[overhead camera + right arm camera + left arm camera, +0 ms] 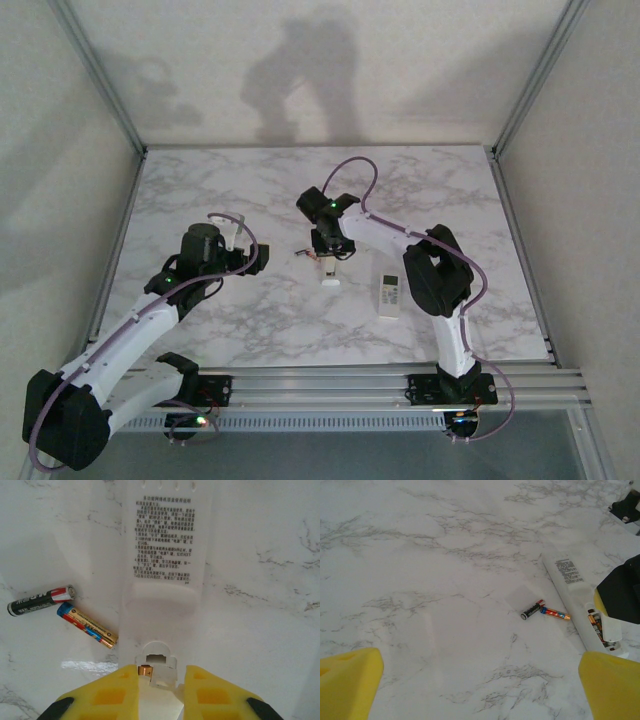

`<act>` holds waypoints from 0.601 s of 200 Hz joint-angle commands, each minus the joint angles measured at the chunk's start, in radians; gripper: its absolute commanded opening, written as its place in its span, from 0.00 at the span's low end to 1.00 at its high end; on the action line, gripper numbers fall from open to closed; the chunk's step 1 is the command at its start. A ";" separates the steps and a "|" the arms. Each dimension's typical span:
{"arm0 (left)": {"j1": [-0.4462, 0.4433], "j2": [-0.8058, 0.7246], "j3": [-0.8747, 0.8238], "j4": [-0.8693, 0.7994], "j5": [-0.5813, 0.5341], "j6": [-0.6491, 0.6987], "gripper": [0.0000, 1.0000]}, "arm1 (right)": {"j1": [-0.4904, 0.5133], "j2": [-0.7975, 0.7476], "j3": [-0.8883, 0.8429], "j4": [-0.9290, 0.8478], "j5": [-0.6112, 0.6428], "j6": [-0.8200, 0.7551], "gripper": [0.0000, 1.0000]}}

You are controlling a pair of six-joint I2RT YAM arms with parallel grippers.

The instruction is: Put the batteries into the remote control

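top view: right tool (pixel 327 256) sits over the remote (pixel 329 279), so it's the cover step, I'd guess.
left wrist: left tool (pixel 480 685) wide open, empty; two loose batteries (pixel 530 611) on the bench (pixel 420 555) just beside the remote.
right wrist: jaws narrow at the open bay (pixel 159 661), one battery (pixel 145 670) peeking out; the white cover is gripped.
next: fit the white cover over the batteries in the bay.

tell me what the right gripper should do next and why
Probably fit the white cover between the right gripper's fingers over the batteries in the remote control's open compartment, then release. A battery's copper plus end shows at the bay's edge, and I cannot tell that it is seated. A black battery and a blue-orange battery wait loose beside the remote.
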 commanded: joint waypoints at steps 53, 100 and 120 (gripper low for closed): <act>0.010 -0.001 0.036 -0.014 -0.014 0.018 0.99 | 0.015 0.011 -0.050 0.030 -0.014 -0.051 0.19; 0.011 0.002 0.037 -0.018 -0.015 0.017 1.00 | 0.017 0.014 -0.056 0.025 0.004 -0.082 0.20; 0.010 0.001 0.038 -0.015 -0.014 0.017 1.00 | 0.017 0.014 -0.058 0.034 -0.021 -0.084 0.20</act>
